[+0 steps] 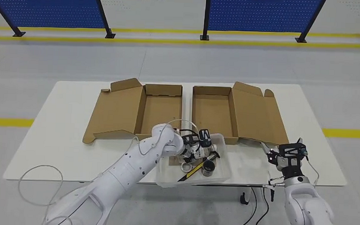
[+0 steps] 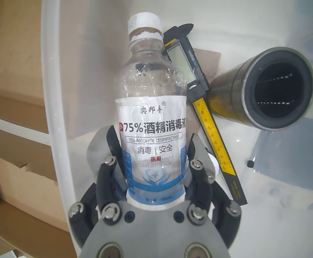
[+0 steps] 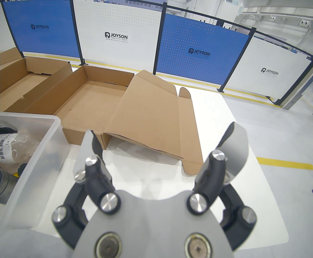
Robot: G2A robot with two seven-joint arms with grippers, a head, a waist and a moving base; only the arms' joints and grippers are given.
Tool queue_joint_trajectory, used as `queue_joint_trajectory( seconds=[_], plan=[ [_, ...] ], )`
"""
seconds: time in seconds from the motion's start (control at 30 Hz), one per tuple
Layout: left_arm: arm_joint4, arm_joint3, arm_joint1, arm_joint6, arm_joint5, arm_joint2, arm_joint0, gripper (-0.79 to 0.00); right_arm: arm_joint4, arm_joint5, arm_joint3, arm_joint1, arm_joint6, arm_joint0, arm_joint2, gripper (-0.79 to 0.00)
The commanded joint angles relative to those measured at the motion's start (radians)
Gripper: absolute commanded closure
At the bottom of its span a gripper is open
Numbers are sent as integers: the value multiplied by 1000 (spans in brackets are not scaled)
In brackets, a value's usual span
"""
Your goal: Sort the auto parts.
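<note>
Auto parts [image 1: 207,166] lie heaped in a translucent plastic bin [image 1: 224,177] at the near edge of a white bench [image 1: 67,108]. The bin sits in front of two open brown cardboard boxes, the left box [image 1: 162,109] and the right box [image 1: 213,113], which stand side by side with their flaps spread. Grey floor with yellow lines [image 1: 170,42] surrounds the bench. Blue and white perforated panels [image 3: 200,48] on black posts fence the room behind it, each bearing a logo.

The left gripper [image 2: 152,140] is inside the bin, closing around the lower half of a clear plastic bottle with a white cap [image 2: 151,97], one finger on either side of its label. Just beside the bottle lies a black digital caliper with a yellow scale [image 2: 210,136], and next to that a hollow dark metal cylinder [image 2: 269,90]. The bottle's label is white and blue with printed text, partly in Chinese characters.

The right gripper [image 3: 162,135] hangs spread wide with nothing between its fingers. It is over the bench's near right part, beside the right box's flap and apart from the bin.
</note>
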Motion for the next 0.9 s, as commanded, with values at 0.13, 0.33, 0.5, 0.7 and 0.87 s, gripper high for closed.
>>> queue_joint_trajectory(
  seconds=[0.13, 0.33, 0.5, 0.7, 0.87],
  plan=[
    [3, 18, -7, 8, 3, 8, -4, -526, 0, 0, 0, 0, 0, 0, 0, -785],
    [10, 27, -11, 16, 8, 10, -7, -148, 0, 0, 0, 0, 0, 0, 0, -785],
    [24, 21, -8, 25, 15, 1, -3, 0, 0, 0, 0, 0, 0, 0, 0, -785],
    [45, -23, 4, 29, 22, -20, 18, 0, 0, 0, 0, 0, 0, 0, 0, -785],
    [57, -70, 18, 15, 19, -41, 45, 0, 0, 0, 0, 0, 0, 0, 0, -785]
  ],
)
